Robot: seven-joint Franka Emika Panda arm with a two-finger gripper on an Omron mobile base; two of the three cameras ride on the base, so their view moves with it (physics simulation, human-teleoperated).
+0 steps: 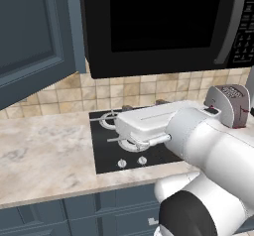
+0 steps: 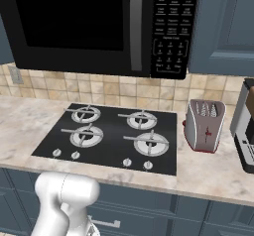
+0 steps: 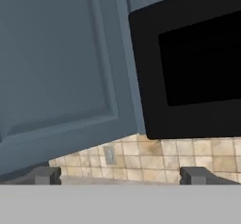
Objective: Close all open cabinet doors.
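At the bottom of the hand view the gripper (image 3: 120, 176) has its fingertips spread apart and empty, facing the open cabinet door (image 3: 56, 68) at upper left, beside the microwave (image 3: 188, 68): likely rigid, hinged, best pushed flat near its free edge.

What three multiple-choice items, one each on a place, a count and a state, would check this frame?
1. Where is the toaster?
A. right of the cooktop
B. left of the cooktop
C. on a burner

2. How many burners has the cooktop?
A. two
B. four
C. six

3. How does the upper cabinet door left of the microwave stand?
A. shut flush
C. removed
B. swung open

Key: 1 A, it stands on the counter past the cooktop's right edge; 2 B, four grates show; 3 B, it angles out from the cabinet front, also seen ahead of the gripper.
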